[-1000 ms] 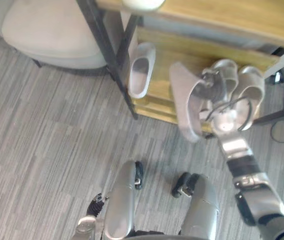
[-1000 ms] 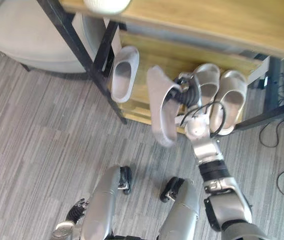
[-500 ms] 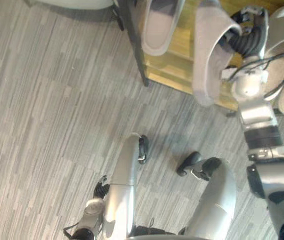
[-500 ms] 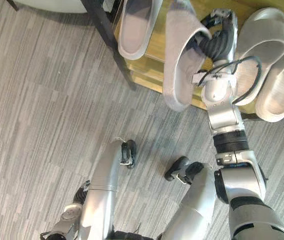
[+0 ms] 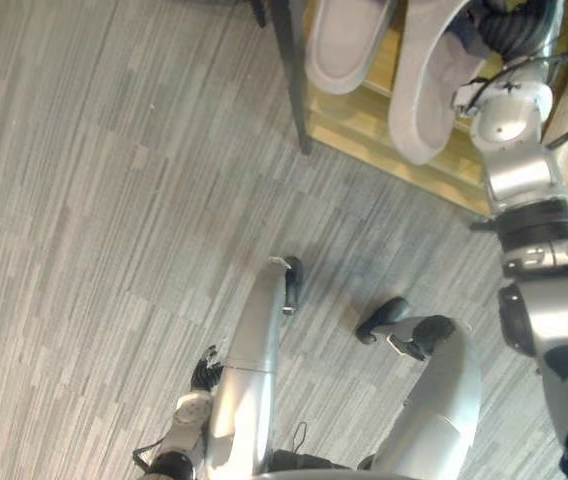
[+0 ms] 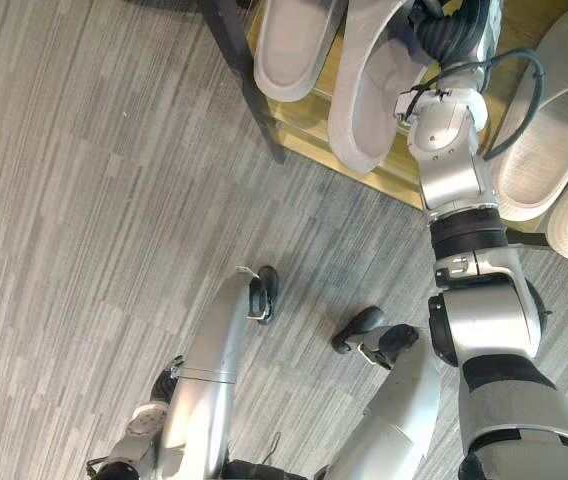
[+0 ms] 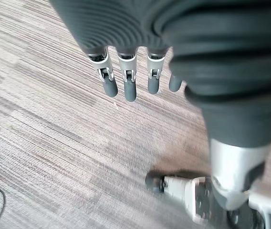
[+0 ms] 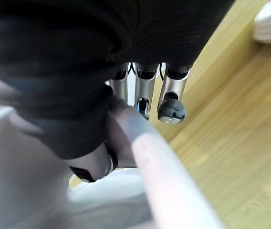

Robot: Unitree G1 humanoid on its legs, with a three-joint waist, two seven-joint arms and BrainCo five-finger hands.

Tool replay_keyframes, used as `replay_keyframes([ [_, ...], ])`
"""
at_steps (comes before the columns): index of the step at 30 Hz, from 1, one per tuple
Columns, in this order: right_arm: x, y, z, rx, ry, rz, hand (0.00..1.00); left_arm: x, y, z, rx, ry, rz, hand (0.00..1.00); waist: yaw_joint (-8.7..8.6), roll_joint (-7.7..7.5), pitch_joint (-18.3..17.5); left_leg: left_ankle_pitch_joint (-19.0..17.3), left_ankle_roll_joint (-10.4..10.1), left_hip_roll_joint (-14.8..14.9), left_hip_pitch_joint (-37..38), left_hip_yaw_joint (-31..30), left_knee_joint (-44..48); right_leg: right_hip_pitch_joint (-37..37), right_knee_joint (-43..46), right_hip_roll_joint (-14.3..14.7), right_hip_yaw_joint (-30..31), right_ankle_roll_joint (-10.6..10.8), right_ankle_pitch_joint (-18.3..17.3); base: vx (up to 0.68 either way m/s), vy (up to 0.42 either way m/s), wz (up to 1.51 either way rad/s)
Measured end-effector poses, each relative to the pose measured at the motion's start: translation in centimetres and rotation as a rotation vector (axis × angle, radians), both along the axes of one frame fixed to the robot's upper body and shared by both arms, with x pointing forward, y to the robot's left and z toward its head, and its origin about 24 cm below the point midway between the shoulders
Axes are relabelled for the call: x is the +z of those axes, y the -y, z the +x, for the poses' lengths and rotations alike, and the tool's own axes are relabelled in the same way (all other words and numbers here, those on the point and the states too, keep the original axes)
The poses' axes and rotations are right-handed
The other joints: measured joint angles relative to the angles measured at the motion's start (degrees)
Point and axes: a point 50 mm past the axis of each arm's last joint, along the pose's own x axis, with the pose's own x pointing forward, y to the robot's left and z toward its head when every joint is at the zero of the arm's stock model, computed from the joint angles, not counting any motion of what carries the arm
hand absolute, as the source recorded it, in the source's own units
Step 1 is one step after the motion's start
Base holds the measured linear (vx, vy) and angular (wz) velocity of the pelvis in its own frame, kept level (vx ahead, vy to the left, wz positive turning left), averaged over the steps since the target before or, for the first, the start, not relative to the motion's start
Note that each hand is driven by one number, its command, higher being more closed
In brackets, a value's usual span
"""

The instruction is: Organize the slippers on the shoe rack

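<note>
Right hand [image 8: 172,89] around slipper [image 6: 366,108] (partly cropped)

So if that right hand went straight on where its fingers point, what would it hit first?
Probably the light wooden shelf board: the right hand, gripping a pale grey slipper, points straight at it.

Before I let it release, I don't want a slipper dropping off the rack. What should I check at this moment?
1. Grip: the right hand has its fingers curled round the pale grey slipper: ok.
2. Position: the slipper is over the wooden shelf, with its near end at the front edge: ok.
3. Contact: whether the sole rests on the shelf: cannot tell.
4. Alignment: it lies roughly parallel to the matching grey slipper by the black frame post: ok.
5. Other arm: the left hand hangs open above the grey floor: ok.
</note>
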Motion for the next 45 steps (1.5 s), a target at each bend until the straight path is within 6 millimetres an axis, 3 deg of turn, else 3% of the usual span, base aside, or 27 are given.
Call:
replay_keyframes([
  [2, 0.3, -0.1, 0.1, -0.017, 0.001, -0.002, 1.00, 0.2, 0.0, 0.3, 0.016, 0.010, -0.010, 0.00, 0.03, -0.01, 0.0, 0.3, -0.2, 0.0, -0.1, -0.1, -0.3, -0.1, 0.0, 0.0, -0.1, 0.0, 0.0, 0.01, -0.012, 0.03],
  [3, 0.4, -0.1, 0.1, -0.024, 0.003, -0.001, 0.00, 0.5, 0.0, 0.9, 0.023, 0.029, -0.018, 0.00, 0.05, -0.02, 0.0, 0.5, -0.2, 0.0, -0.1, -0.1, -0.6, -0.1, -0.1, 0.0, -0.2, 0.0, 0.0, 0.00, 0.000, 0.00],
  [13, 2.3, -0.3, 0.1, -0.115, 0.039, -0.029, 0.00, 3.2, -0.3, 4.8, 0.090, 0.176, -0.020, 0.00, 0.27, -1.06, 0.6, 3.6, -1.6, -0.1, -2.0, -1.5, -3.6, -1.7, -1.3, 0.3, -2.4, -1.2, 0.7, 0.01, -0.015, 0.04],
  [30, 1.5, 0.0, 0.5, -0.151, -0.005, -0.017, 0.00, 3.7, -0.4, 5.4, 0.134, 0.195, -0.045, 0.00, 0.26, -1.10, 0.5, 6.2, -2.4, 0.0, 0.6, -1.8, -7.9, 0.6, -4.1, 1.2, -3.8, -3.0, 1.7, 0.00, -0.002, 0.00],
  [37, 1.4, 1.0, -0.1, -0.183, 0.041, 0.034, 0.00, 3.9, -0.4, 5.5, 0.138, 0.208, -0.048, 0.00, 0.07, -1.09, 0.5, 6.4, -2.4, 0.1, 1.3, -1.8, -8.1, 1.3, -4.4, 1.4, -3.9, -3.1, 1.7, 0.02, -0.003, 0.00],
  [45, 1.6, 0.5, -1.3, -0.125, 0.126, 0.083, 0.00, 4.1, -0.5, 5.8, 0.155, 0.221, -0.062, 0.00, -0.12, -1.11, 0.4, 6.4, -2.4, 0.7, 2.2, -1.6, -8.1, 2.0, -4.7, 1.9, -3.8, -3.6, 2.0, 0.01, 0.000, -0.03],
])
